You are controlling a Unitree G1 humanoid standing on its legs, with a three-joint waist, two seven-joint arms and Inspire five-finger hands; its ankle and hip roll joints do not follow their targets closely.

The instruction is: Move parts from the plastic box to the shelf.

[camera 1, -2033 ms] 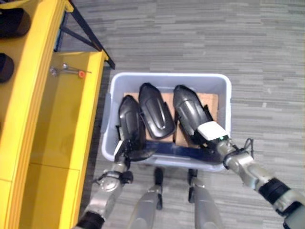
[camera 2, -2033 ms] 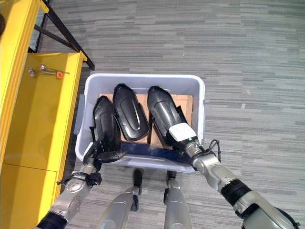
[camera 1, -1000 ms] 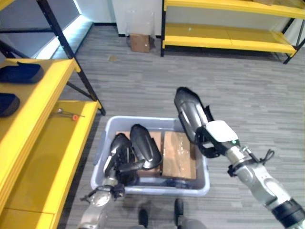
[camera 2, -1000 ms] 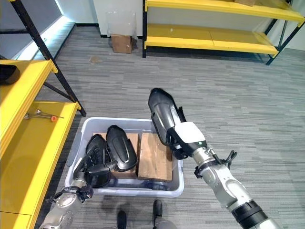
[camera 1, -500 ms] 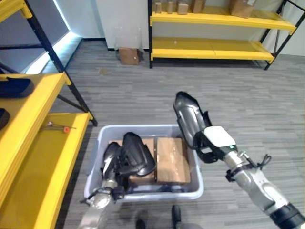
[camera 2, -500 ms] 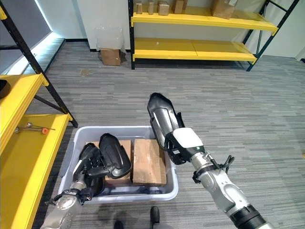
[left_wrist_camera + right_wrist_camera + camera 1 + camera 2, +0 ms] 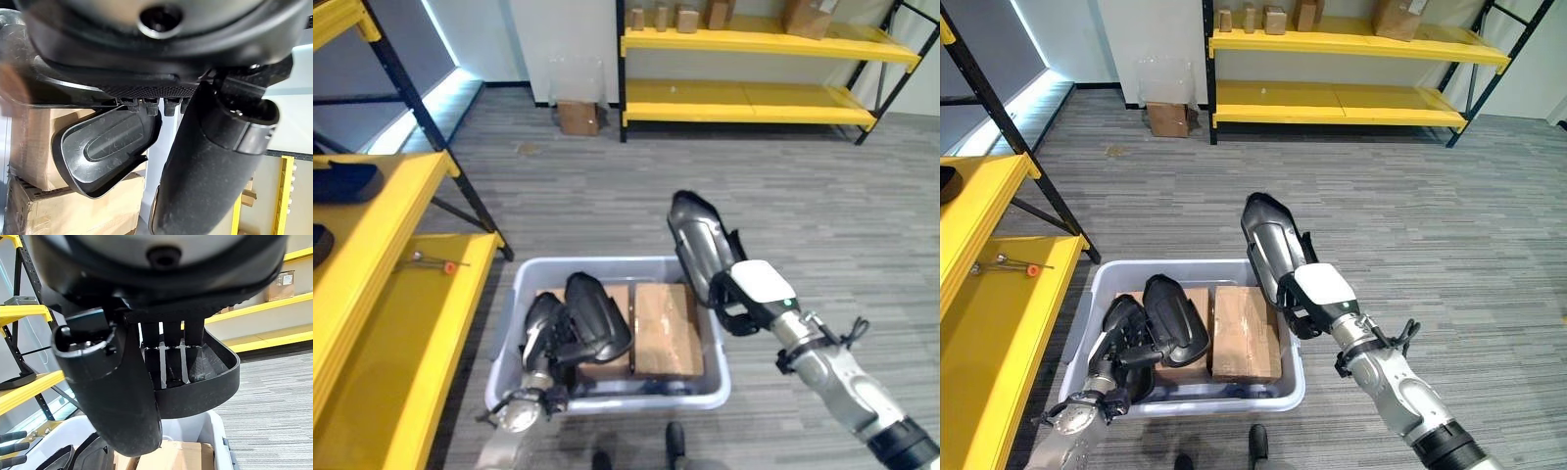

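Holding one black part point(image 7: 1271, 243) in our right hand point(image 7: 1320, 299), fingers and thumb wrapped round its lower end, so the long shell stands up past the fingertips, clear above the plastic box point(image 7: 712, 338). We read that as lifted out for carrying to the shelf point(image 7: 386, 294).

Left hand point(image 7: 540, 360) sits low inside the box with fingers open against a second part point(image 7: 540, 328), which leans on a third part point(image 7: 597, 315) just beyond the fingertips. That one is not gripped and not yet lifted out.

Parts are glossy black moulded shells, rounded at one end, hollow and ribbed inside per the right wrist view. Cardboard boxes point(image 7: 663, 328) lie beneath them in the box. Further out, a small tool point(image 7: 433, 261) lies on the shelf.
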